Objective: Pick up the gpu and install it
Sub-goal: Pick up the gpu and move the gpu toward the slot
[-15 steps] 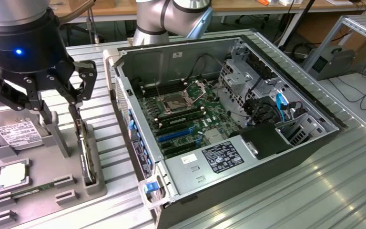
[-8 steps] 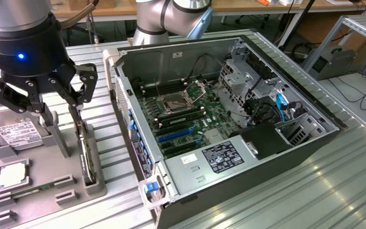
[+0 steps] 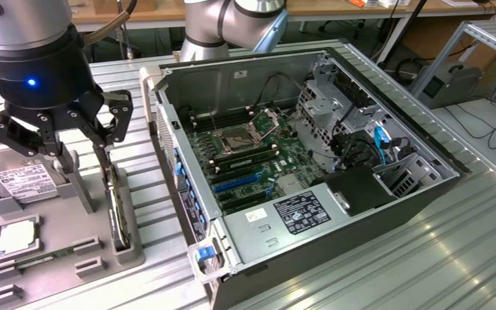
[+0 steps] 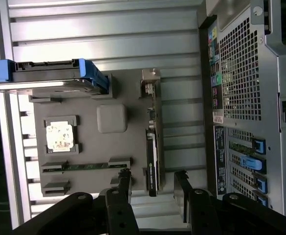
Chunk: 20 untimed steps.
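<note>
The thin black gpu card (image 4: 152, 156) stood on edge in a slot along the grey moulded tray's (image 4: 128, 93) edge nearest the open computer case (image 3: 317, 161), its long axis following that edge. The black gripper (image 4: 152, 178) hung wrist-down above, fingers spread astride the card, grasping nothing.

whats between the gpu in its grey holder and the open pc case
A bare strip of ribbed metal table separates the thin black gpu card from the open grey computer case; the wrist view shows it.
</note>
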Motion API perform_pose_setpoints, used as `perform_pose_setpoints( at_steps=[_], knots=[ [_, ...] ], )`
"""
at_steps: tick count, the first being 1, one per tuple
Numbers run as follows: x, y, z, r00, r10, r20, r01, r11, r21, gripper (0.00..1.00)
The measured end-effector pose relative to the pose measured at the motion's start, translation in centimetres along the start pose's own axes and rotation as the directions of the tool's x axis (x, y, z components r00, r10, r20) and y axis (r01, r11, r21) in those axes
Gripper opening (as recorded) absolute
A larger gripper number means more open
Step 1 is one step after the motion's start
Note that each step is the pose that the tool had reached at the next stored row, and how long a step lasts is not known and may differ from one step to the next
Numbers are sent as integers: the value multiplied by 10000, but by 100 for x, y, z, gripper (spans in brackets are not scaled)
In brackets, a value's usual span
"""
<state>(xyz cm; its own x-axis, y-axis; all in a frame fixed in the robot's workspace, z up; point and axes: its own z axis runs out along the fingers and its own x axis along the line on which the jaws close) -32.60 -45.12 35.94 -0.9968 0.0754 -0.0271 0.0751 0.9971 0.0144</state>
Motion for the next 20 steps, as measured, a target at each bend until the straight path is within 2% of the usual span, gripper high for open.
perform_pose_setpoints(
  at_steps=[3, 9, 17, 20],
  knots=[
    [0, 0, 12, 10000, 0, 0, 0, 10000, -1, 48],
    [3, -2, 108, 10000, 0, 1, 0, 10000, -1, 48],
    [5, -2, 164, 10000, 0, 1, 0, 10000, -1, 48],
    [6, -3, 228, 10000, 0, 0, 0, 10000, 1, 48]
  ],
)
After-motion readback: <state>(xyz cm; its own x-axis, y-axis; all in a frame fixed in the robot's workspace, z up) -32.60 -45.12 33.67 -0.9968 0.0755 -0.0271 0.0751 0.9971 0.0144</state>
